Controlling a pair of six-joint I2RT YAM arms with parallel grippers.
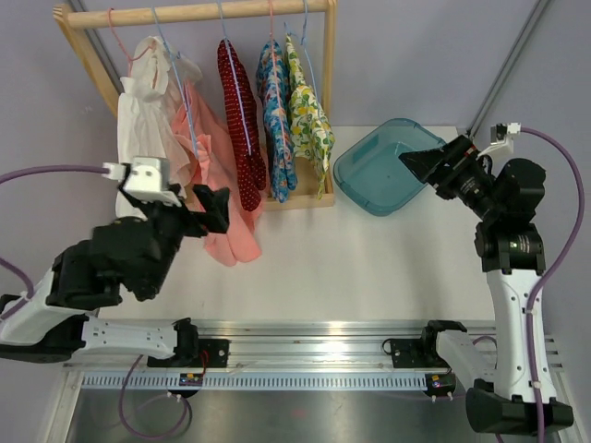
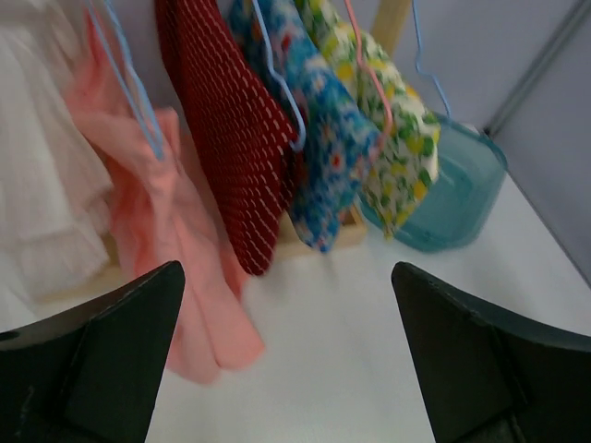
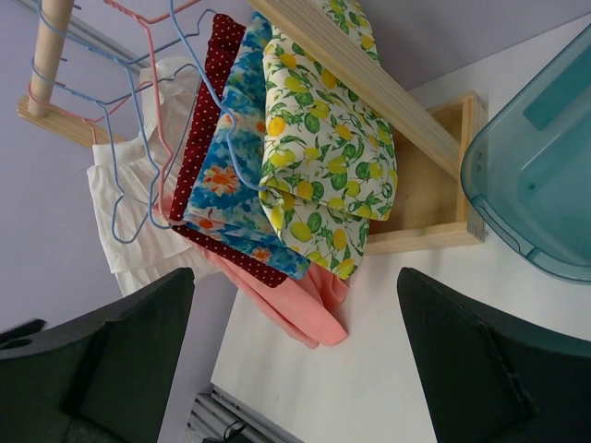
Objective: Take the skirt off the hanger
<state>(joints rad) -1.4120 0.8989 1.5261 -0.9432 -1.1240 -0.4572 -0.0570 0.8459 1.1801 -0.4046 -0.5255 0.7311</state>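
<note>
1. Left claw point(image 2: 286, 277): fingers spread wide apart, nothing between them.
2. Right claw point(image 3: 295, 277): fingers spread as well, holding nothing.
3. Five garments hang on wire hangers point(image 2: 138, 101) from the wooden rack point(image 1: 199, 12), ahead of both claws. I cannot tell for sure which one is the skirt. All five are on their hangers.
4. Seen from the left claw:
   - The white ruffled garment point(image 2: 37, 175) is ahead at far left.
   - The pink garment point(image 2: 185, 268) is just ahead of the left finger.
   - The red dotted garment point(image 2: 231, 138) is straight ahead.
   - The blue floral garment point(image 2: 332, 148) and the lemon-print garment point(image 2: 397, 157) are ahead to the right.
5. In the top view the left claw sits right up against the lower part of the pink garment. I cannot tell if they touch.
6. The teal bin point(image 1: 374, 171) stands on the tabletop point(image 1: 369, 268), just below the right claw and near the rack's base.
7. The right claw is well apart from the garments. The lemon-print garment is the nearest one to it, ahead and slightly left.
</note>
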